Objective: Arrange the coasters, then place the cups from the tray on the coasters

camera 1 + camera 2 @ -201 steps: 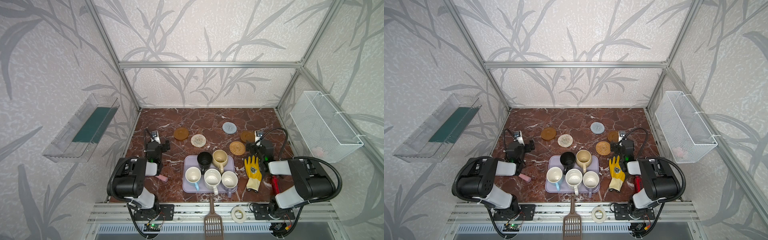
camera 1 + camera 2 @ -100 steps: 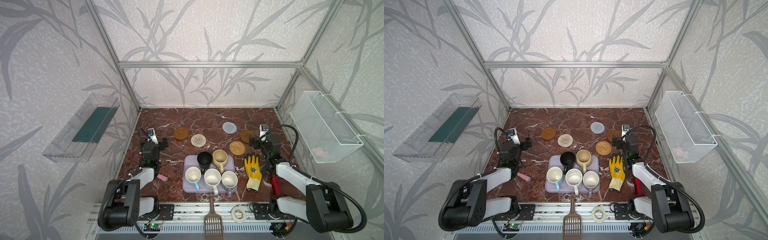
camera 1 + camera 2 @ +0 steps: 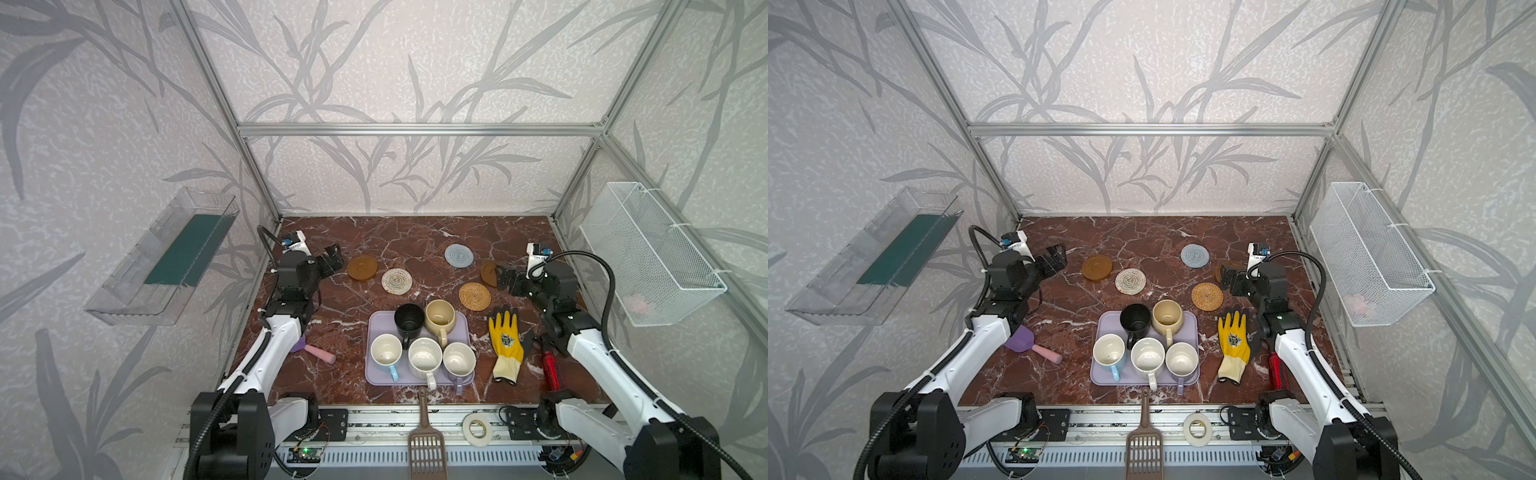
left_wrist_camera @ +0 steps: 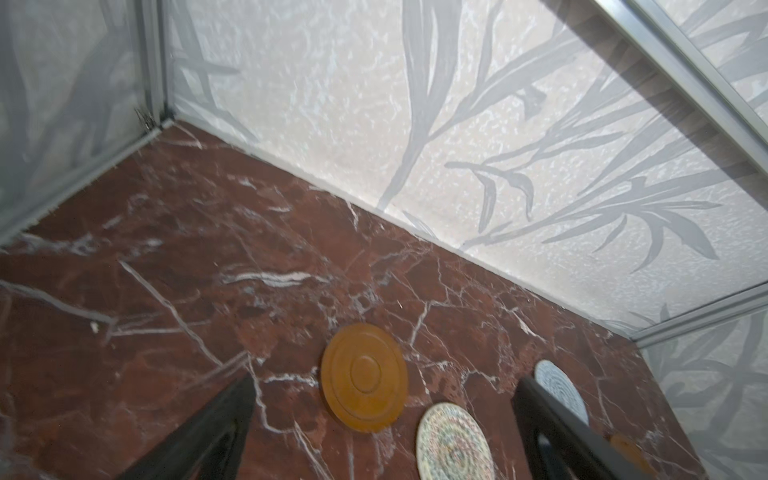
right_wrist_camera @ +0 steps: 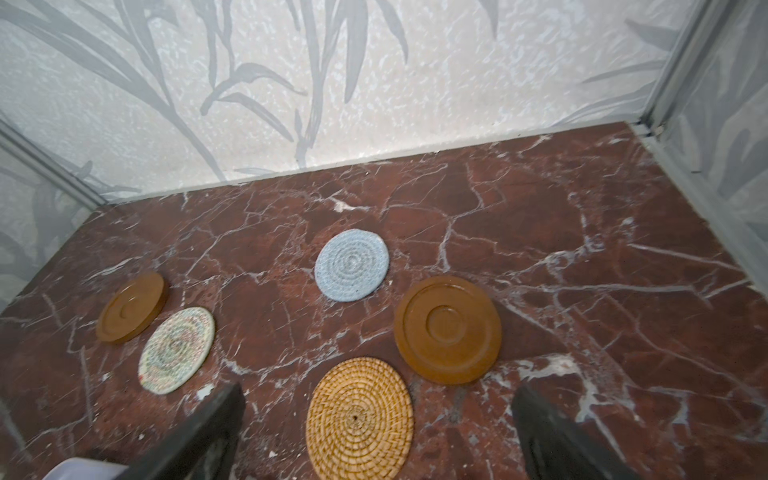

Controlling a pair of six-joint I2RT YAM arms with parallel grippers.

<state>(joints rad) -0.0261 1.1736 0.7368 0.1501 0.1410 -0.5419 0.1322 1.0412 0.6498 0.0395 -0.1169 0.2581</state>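
Note:
Five coasters lie on the marble behind the tray: an amber one (image 3: 362, 267) (image 4: 363, 378), a cream woven one (image 3: 397, 281), a grey-blue one (image 3: 459, 255) (image 5: 352, 264), a rattan one (image 3: 474, 296) (image 5: 360, 419) and a second amber one (image 5: 447, 329). The lavender tray (image 3: 371, 370) holds five cups: black (image 3: 409, 319), beige (image 3: 440, 318), light blue (image 3: 386, 349), cream-white (image 3: 424, 354) and lavender-grey (image 3: 459, 358). My left gripper (image 3: 332, 257) (image 4: 384, 380) hangs open just left of the first amber coaster. My right gripper (image 3: 505, 279) (image 5: 378, 388) hangs open beside the second amber coaster, partly covering it in both top views.
A yellow glove (image 3: 505, 338) and a red tool (image 3: 550, 370) lie right of the tray. A purple scoop with a pink handle (image 3: 316, 351) lies to its left. A brown slotted scoop (image 3: 426, 436) and a white tape roll (image 3: 477, 428) sit on the front rail.
Both arms have unfolded and raised their grippers beside the coasters. Both grippers stayed open and hold nothing.

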